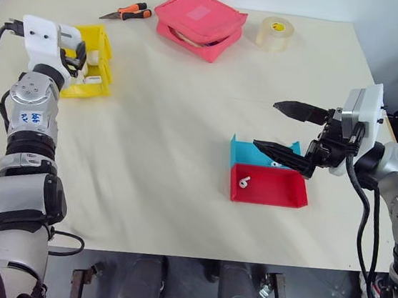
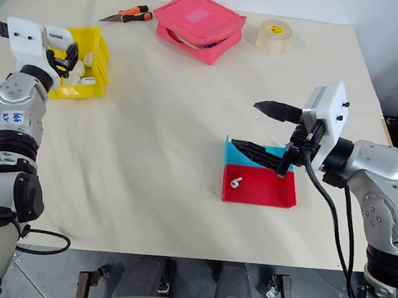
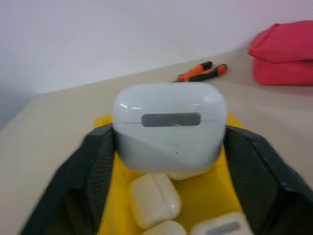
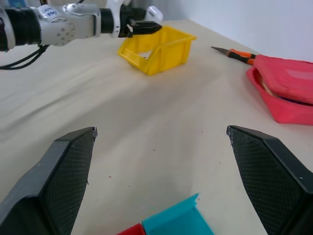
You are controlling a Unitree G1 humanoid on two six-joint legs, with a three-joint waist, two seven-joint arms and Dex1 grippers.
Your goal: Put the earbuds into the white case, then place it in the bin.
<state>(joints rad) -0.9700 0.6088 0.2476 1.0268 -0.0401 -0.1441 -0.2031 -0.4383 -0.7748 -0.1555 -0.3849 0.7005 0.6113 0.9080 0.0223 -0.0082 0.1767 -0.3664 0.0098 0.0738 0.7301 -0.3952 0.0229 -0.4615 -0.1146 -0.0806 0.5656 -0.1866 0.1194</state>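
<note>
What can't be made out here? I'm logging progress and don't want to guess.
- Whether the earbuds are inside the case: its lid is closed.
- What lies in the blue tray: in both eye views the right pincer covers it.
- How many cases lie in the bin: the left wrist view's edge crops them.
</note>
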